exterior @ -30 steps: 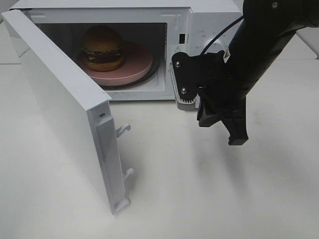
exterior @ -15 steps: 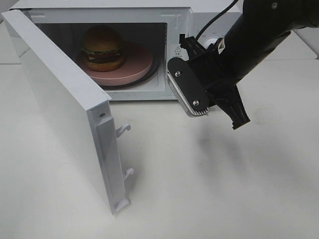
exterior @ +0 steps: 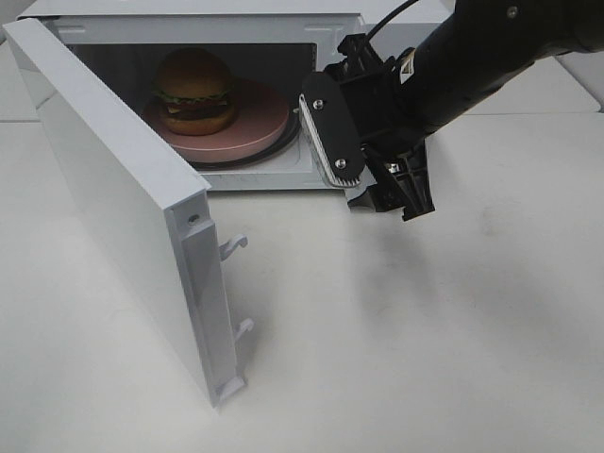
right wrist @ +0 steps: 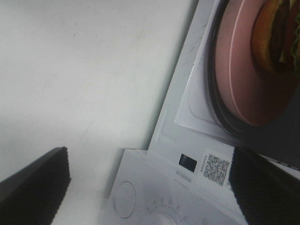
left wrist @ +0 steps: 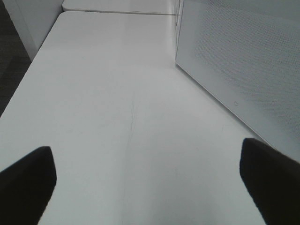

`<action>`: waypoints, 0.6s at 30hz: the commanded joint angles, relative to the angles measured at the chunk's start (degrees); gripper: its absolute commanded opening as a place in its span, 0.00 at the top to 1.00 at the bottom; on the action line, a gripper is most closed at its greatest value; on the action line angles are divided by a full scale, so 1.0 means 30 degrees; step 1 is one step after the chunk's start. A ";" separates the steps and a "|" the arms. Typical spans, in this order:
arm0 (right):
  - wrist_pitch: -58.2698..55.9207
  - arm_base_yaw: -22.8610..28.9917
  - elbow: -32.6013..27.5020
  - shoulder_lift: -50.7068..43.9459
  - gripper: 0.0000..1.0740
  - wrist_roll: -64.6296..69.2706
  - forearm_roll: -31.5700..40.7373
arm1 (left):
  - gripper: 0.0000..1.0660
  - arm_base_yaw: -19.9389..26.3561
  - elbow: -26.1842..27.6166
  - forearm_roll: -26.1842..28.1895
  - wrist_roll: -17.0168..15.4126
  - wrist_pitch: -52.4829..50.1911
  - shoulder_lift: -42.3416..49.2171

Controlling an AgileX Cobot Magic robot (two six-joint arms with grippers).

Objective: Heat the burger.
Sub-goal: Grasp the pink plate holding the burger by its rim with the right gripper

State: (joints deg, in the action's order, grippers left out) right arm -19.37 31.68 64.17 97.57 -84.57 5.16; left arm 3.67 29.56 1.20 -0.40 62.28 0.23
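Starting way out left of the microwave [exterior: 236,21]: the left pincer [left wrist: 150,183] hangs over the bare table [left wrist: 117,93]. Its two dark fingers [left wrist: 26,183] are spread wide with nothing between them. A white dotted panel [left wrist: 243,70] stands just beside it, and honestly I can't tell if that's the microwave's door or its side wall.

Next over, the microwave's door [exterior: 123,208] is swung wide open, sticking out from the left side of the opening toward the front. The little latch hooks [exterior: 234,247] on its free edge are in plain sight.

Inside the microwave, the burger [exterior: 194,92] sits upright on the left part of a pink plate [exterior: 255,127], bun on top, lettuce frill and dark patty showing. The plate rests on a dark turntable ring [exterior: 288,142] on the microwave floor.

Then at the right edge of the microwave's opening, the right pincer [exterior: 382,192] hovers above the table, just in front of the control panel. Its jaws are wide apart and gripping nothing, with one grey ribbed pad [exterior: 330,142] turned toward the opening. From that arm's wrist view you can see a round dial [right wrist: 124,199] and a QR sticker [right wrist: 215,169] on the microwave's front, with the plate and a slice of burger beyond.
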 commanded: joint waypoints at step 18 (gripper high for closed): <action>0.1738 0.1070 0.3056 0.3094 0.19 0.3094 -0.1031 | 0.06 0.0038 0.0000 0.0038 0.0000 -0.0267 0.0115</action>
State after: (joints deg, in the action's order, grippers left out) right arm -14.73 34.21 71.56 105.54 -77.06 2.58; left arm 3.67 29.56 1.20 -0.40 62.28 0.23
